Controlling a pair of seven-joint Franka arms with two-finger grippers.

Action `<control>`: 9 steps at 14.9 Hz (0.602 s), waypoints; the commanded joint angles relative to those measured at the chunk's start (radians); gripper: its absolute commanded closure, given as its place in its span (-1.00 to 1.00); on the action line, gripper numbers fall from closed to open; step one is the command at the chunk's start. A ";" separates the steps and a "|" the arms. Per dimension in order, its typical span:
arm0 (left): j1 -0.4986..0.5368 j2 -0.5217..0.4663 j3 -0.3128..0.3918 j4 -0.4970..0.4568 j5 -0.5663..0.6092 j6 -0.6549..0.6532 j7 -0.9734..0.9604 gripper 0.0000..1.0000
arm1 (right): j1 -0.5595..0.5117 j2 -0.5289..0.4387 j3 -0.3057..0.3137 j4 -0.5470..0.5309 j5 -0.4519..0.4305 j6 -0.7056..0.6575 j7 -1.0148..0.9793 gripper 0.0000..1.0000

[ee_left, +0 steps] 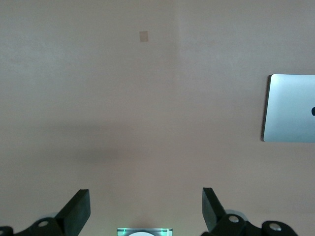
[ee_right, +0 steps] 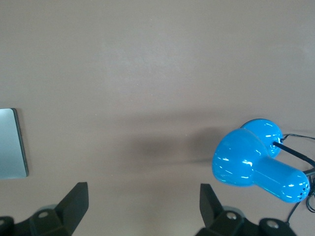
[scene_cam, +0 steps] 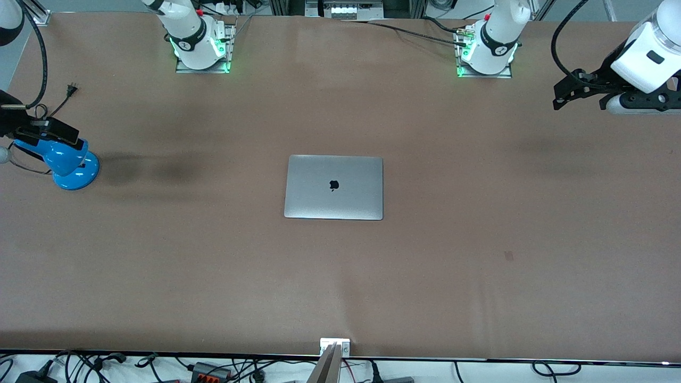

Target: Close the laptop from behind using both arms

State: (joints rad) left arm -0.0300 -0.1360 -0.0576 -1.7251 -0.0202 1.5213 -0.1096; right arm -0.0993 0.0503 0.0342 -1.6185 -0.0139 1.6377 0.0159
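Already shut laptop point(scene_cam: 333, 187) mid-table, both arms raised: left claw point(ee_left: 145, 214) and right claw point(ee_right: 142, 210) spread wide, empty.

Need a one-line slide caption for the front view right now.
Laptop lies closed mid-table, logo up; left pincer and right pincer hang open at the table's ends, the right above a blue lamp.
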 commanded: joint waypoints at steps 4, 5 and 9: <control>0.053 -0.004 -0.045 0.009 -0.011 -0.003 0.007 -1.00 | 0.001 -0.009 -0.002 0.003 0.054 -0.024 -0.030 -1.00; 0.052 -0.005 -0.044 0.009 -0.012 -0.010 0.005 -1.00 | 0.001 -0.007 -0.002 0.003 0.052 -0.022 -0.030 -1.00; 0.071 -0.004 -0.048 0.010 -0.012 -0.012 0.007 -1.00 | 0.001 -0.009 -0.002 0.005 0.051 -0.024 -0.030 -1.00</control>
